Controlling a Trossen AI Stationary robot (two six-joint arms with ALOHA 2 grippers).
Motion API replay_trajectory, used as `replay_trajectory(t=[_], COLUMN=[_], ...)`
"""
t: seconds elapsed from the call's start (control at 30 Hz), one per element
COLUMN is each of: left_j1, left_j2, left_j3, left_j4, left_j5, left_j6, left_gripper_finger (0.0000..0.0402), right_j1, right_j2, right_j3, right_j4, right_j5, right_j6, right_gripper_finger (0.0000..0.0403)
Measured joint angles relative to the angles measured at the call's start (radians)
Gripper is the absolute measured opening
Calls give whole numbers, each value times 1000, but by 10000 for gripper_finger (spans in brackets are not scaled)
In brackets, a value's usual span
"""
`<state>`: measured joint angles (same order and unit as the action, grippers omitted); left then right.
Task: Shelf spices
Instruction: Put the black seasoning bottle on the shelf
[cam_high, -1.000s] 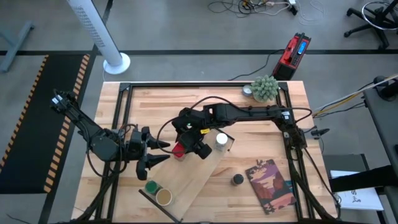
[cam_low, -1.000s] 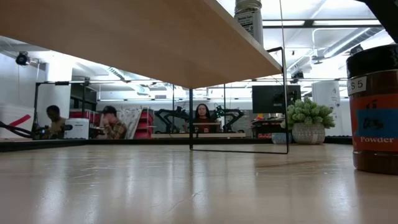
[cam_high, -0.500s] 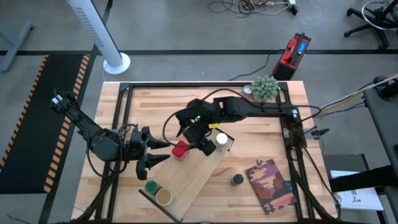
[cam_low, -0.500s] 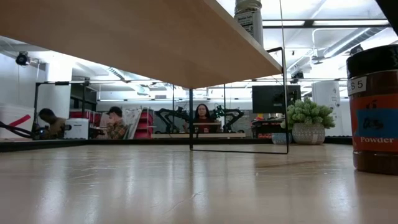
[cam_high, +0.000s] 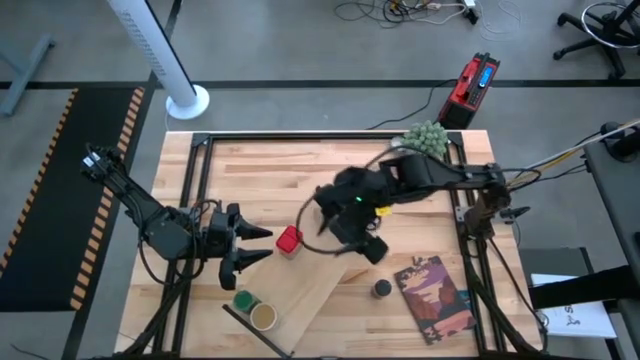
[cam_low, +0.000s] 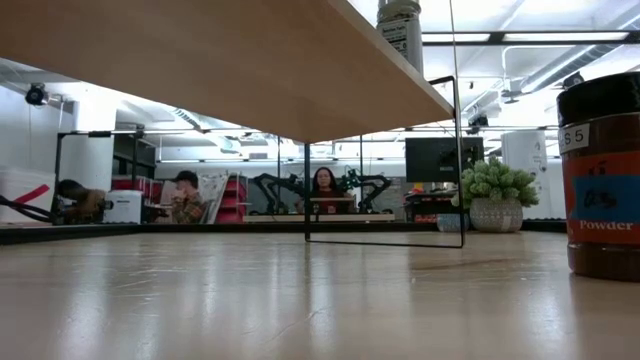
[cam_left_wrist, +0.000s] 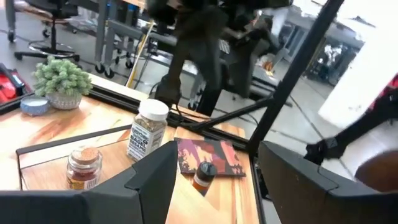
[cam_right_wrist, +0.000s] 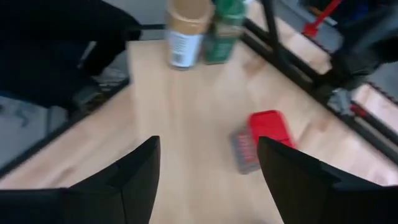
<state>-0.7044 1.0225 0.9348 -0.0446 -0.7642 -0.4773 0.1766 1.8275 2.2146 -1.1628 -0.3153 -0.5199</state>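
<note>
Left end effector (cam_high: 262, 245): fingers spread, empty, hovering over the shelf's (cam_high: 310, 290) left edge. Green jar (cam_high: 242, 301) and tan jar (cam_high: 263, 317): side by side at the shelf's near end. Red jar (cam_high: 289, 240): on the shelf, just right of the left end effector. Right end effector (cam_high: 368, 250): above the shelf's far end, fingers spread, empty. Black jar (cam_high: 382, 289): on the table (cam_high: 250, 170), beside the book (cam_high: 435, 295).

The shelf (cam_high: 310, 275) carries red (cam_high: 289, 240), green-topped (cam_high: 243, 300) and seemingly tan-topped (cam_high: 263, 316) jars.
</note>
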Motion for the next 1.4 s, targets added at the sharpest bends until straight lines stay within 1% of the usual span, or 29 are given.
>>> replay_trajectory(t=[0.1, 0.2, 0.37, 0.43, 0.6, 0.67, 0.87, 1.0, 1.03, 1.23, 1.4], left_j1=[-4, -10, -24, -30, -32, -32, -32, -32, -32, -32, -32], left_j2=[1, 5, 11, 12, 13, 13, 13, 13, 13, 6, -14], left_j3=[0, 0, 0, 0, 0, 0, 0, 0, 0, 0, 0], left_j4=[-16, -22, -26, -26, -25, -26, -24, -24, -24, -24, -25], left_j5=[22, 23, 22, 19, 17, 17, 12, -10, -13, -15, -39], left_j6=[43, 87, 102, 102, 91, 76, 9, -7, -7, -11, -12], left_gripper_finger=[215, 215, 215, 215, 215, 215, 215, 215, 215, 215, 215], right_j1=[60, 127, 227, 266, 339, 352, 356, 365, 367, 378, 378], right_j2=[-25, -36, -52, -55, -66, -81, -137, -176, -184, -202, -195], right_j3=[-17, -42, -138, -192, -349, -426, -639, -760, -784, -896, -944], right_j4=[-24, -53, -100, -95, -60, -30, 105, 178, 197, 312, 354], right_j5=[-1, -2, 9, 40, 176, 207, 228, 312, 326, 326, 328], right_j6=[36, 82, 204, 258, 357, 393, 508, 558, 568, 606, 622], right_gripper_finger=[240, 238, 238, 238, 237, 237, 238, 238, 238, 238, 240])
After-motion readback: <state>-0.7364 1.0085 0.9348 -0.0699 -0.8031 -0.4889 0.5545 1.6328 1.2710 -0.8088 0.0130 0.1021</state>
